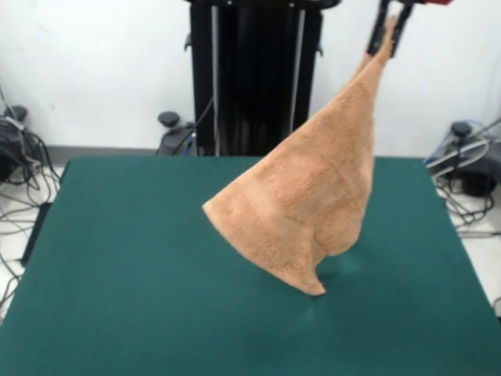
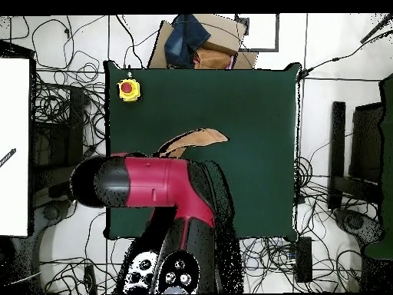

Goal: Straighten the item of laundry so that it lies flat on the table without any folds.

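Lifting step: claw (image 1: 389,31) pinching one corner of towel (image 1: 313,204), hanging it high as a cone, lowest corner just brushing bench (image 1: 125,258) near centre. Next: lowering while dragging sideways, letting cloth lay out flat, avoiding bunching.

The gripper (image 1: 392,23) pinches one corner of the towel (image 1: 313,196), which hangs as a cone, its lowest tip touching the desk (image 1: 117,258).

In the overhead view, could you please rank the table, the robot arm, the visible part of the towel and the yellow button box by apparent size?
1. table
2. robot arm, inflated by being nearer the camera
3. towel, mostly hidden
4. yellow button box
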You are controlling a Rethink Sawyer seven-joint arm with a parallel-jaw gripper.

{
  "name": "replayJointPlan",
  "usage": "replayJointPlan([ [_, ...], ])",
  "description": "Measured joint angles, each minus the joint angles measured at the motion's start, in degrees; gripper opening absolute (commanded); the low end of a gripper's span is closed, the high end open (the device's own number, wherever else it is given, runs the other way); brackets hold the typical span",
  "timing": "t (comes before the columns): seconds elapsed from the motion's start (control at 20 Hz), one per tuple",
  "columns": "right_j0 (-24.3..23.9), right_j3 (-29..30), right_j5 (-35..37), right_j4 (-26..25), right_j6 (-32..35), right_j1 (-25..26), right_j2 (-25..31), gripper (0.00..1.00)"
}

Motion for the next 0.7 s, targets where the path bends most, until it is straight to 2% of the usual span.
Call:
replayJointPlan([
  [0.4, 4.37, -0.01, 0.0, 1.6, 7.49, 0.39, -1.12, 0.0],
  [0.7, 4.58, -0.01, 0.01, 2.02, 8.5, 0.36, -1.4, 0.0],
])
